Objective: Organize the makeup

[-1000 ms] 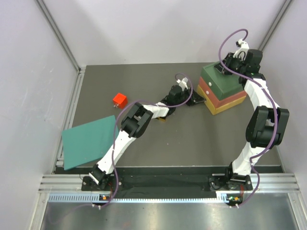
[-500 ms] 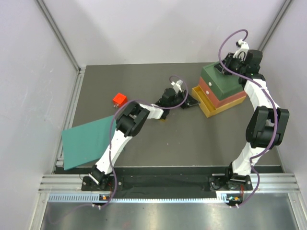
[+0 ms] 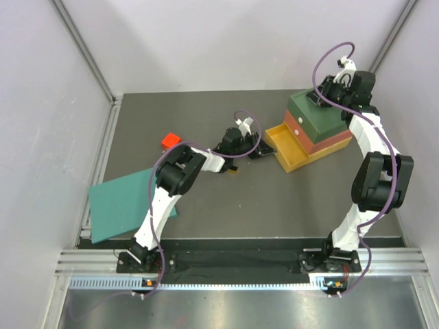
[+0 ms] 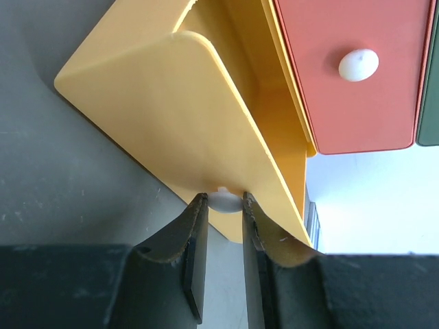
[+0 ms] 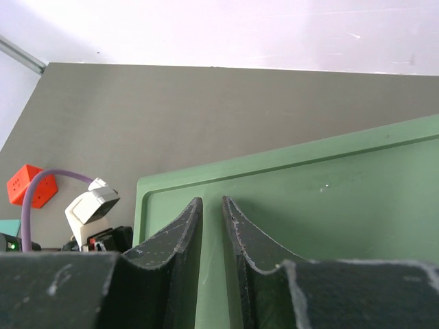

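My left gripper (image 4: 223,201) is shut on the white knob (image 4: 221,200) of the yellow bottom drawer (image 4: 171,103). The drawer (image 3: 287,146) stands pulled out to the left of the stacked green, red and yellow drawer box (image 3: 322,130). In the top view the left gripper (image 3: 263,148) is at the drawer's front. My right gripper (image 5: 211,203) rests shut, fingertips nearly sideways, on the green top (image 5: 329,205) of the box, also seen in the top view (image 3: 321,96). The tubes, bottles, palette and compact are out of view. A small yellowish thing (image 3: 233,170) peeks from under the left arm.
The red drawer (image 4: 350,75) with its white knob (image 4: 358,64) is closed above the yellow one. A small red-orange block (image 3: 169,142) lies at mid-left, also in the right wrist view (image 5: 29,185). A large teal sheet (image 3: 127,202) overhangs the table's left edge.
My left gripper has drawn back to the left with the knob, and the yellow drawer has slid out of the box. The right arm has not moved.
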